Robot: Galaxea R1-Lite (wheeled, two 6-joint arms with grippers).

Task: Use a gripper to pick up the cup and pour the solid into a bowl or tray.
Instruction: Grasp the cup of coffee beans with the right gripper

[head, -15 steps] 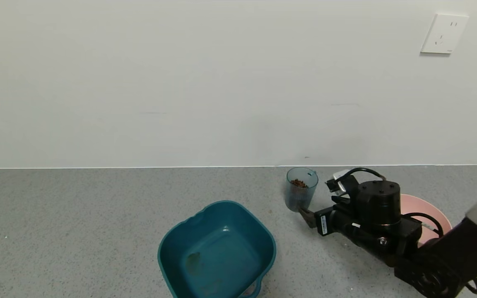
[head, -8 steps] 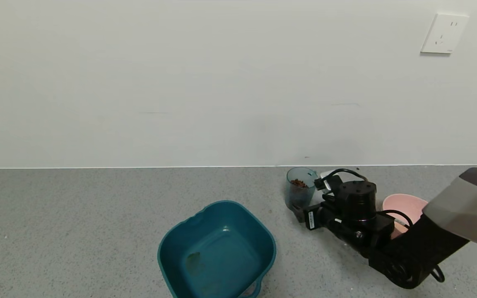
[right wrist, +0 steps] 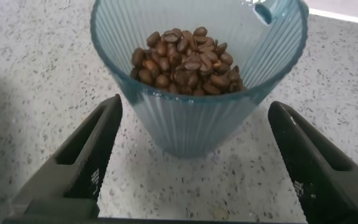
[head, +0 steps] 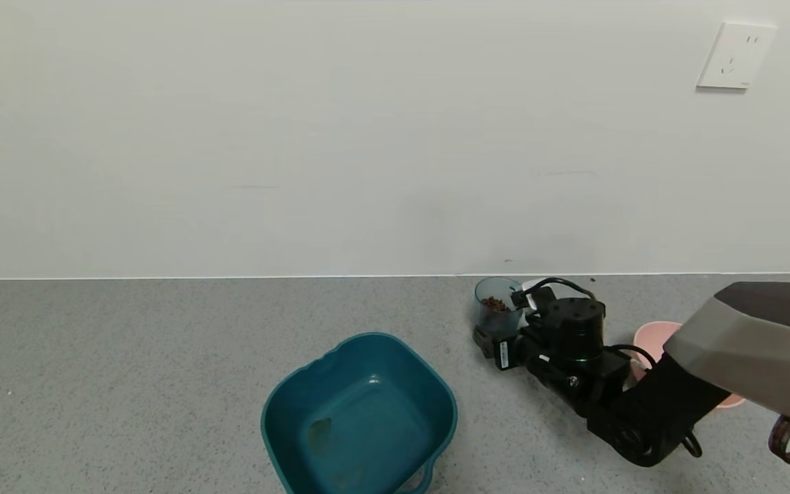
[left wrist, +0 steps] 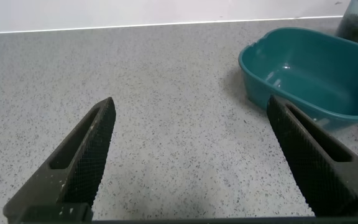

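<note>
Two jaws of my right gripper [right wrist: 188, 158] stand wide apart, one on each side of the cup [right wrist: 199, 74], neither touching its ribbed wall yet. The cup is upright on the grey surface [right wrist: 30, 68], its small handle on the far side from me. The solid [right wrist: 188, 62], dark brown pellets, lies heaped inside it, nothing spilled that I can see.

Head view: right gripper [head: 487, 339] low on the surface [head: 127, 357], the cup [head: 498, 310] just beyond it near the wall. The pink bowl [head: 650, 337] sits at about 3 o'clock from the cup, mostly hidden behind my right arm. A teal tub [head: 359, 415] lies at about 7 o'clock from the cup, well apart.

My left gripper [left wrist: 194, 158] is parked away from the work, jaws apart on nothing, teal tub [left wrist: 309, 74] off ahead of it.

Progress, as I judge it: early. The approach is still under way, jaws bracketing the cup. Grasp not yet made. Left to do: close on the cup, lift, carry toward the pink bowl, tip the pellets out. Ribbed thin plastic, so a gentle squeeze low on the wall seems wise, or the cup may tip or skate.
</note>
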